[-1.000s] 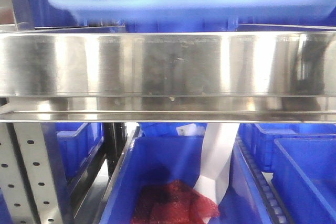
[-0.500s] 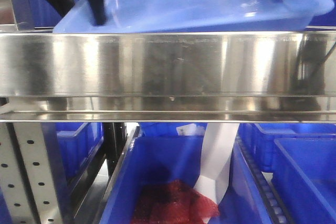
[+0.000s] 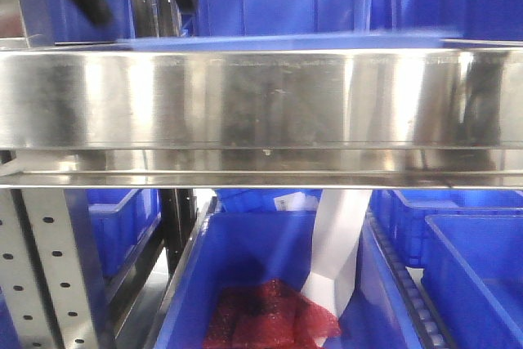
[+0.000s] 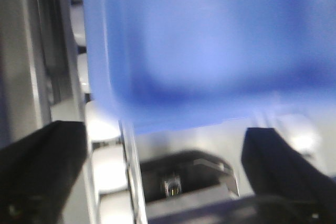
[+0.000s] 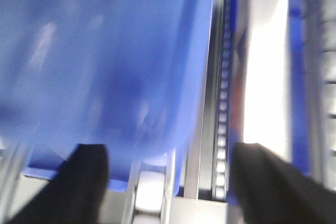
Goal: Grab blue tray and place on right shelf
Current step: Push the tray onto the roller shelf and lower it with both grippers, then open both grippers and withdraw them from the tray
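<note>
Half a second ago the blue tray hung tilted above the steel lip; now only its rim shows, level behind the lip of the right shelf. Left gripper and right gripper both stand spread apart, holding nothing. Placing looks done; next, both arms should draw back clear. No legible writing anywhere.

Bright, even light; glare streaks the right shelf; both wrist views motion-blurred.
</note>
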